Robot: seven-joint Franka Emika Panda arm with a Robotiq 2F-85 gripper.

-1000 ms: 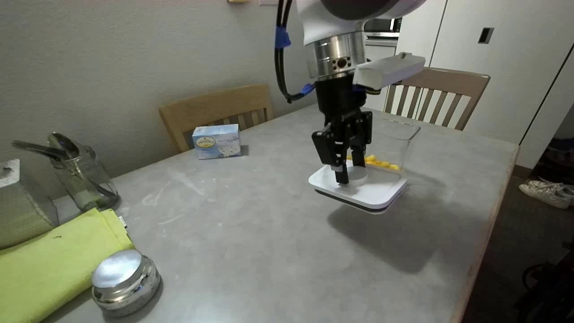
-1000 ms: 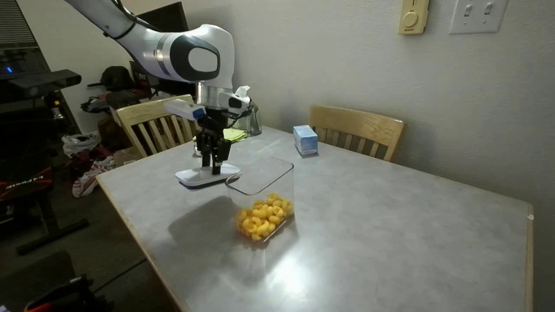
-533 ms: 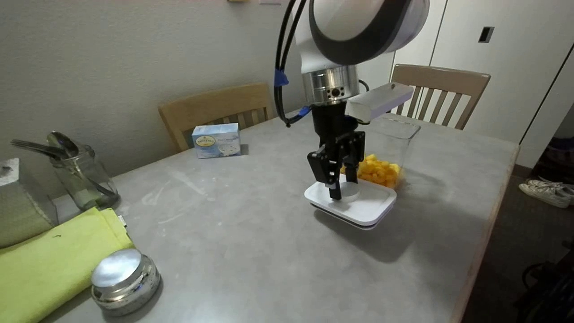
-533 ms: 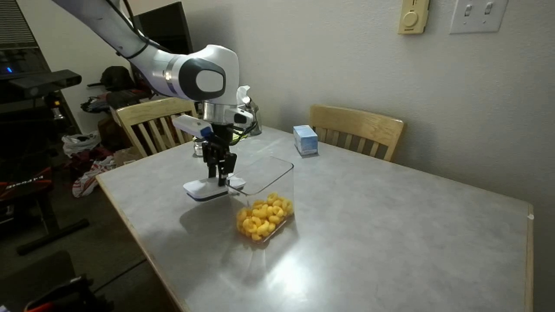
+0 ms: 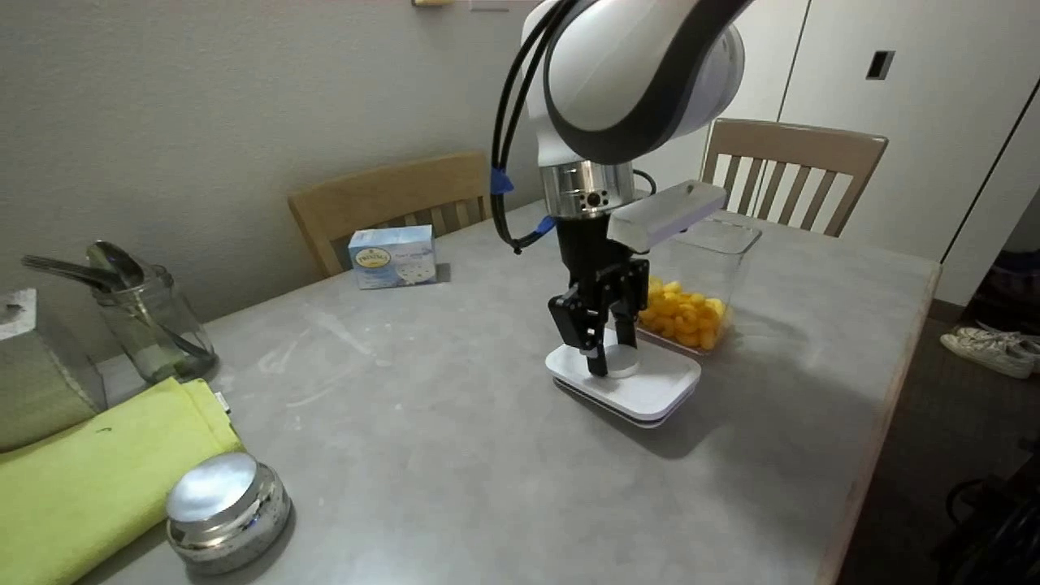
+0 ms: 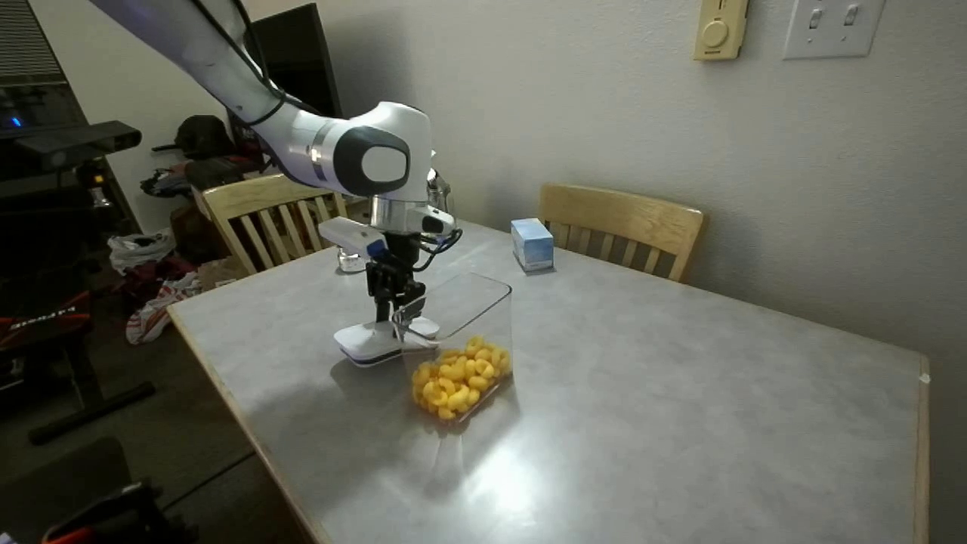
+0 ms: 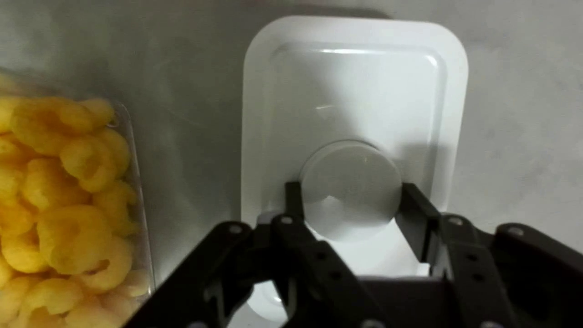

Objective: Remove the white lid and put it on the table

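At the gripper (image 5: pixel 613 355): found clamped across the round knob (image 7: pixel 351 187), with fingers (image 7: pixel 416 216) against opposite sides.

Next outward: found holding the white lid (image 7: pixel 355 100) by that knob, off the clear container (image 6: pixel 483 321) and just above the table (image 6: pixel 642 378), with shadow (image 5: pixel 691 435) beneath. Judged removed, not yet set down.

To place well: lower slowly and straight; keep the rim parallel to the table; release only on full contact, then withdraw upward without dragging the knob. Permit no drift toward the container of yellow puffs (image 6: pixel 457 378), near the lid but apart from it.

Limits of inspection: unable to examine the lid's underside, turned downward, or to confirm level and exact gap. In the wrist view, unable to see the lid's lower end whole, for gripper parts in front; able to see only part of the container, cut by the frame edge. In an exterior view, obliged to read one end of the lid through the container's wall.
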